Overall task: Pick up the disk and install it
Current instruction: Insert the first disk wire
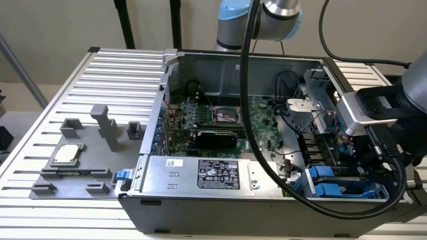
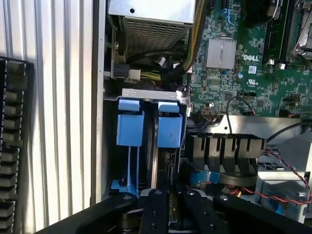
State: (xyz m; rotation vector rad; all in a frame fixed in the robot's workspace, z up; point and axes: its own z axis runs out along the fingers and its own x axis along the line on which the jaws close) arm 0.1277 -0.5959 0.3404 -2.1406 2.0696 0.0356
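Note:
The disk stands on edge in the drive cage at the case's front corner. Its bright blue carrier tab faces up and its dark edge runs back between my fingers. My gripper straddles that edge, shut on the disk. In the exterior view the disk shows as the farther of two blue tabs at the case's right end, with my wrist and camera block hanging just above it.
A second blue carrier sits in the slot beside the disk, against the case wall. The power supply, cable bundles and motherboard crowd the bay. A CPU chip rests in grey fixtures on the exterior view's left.

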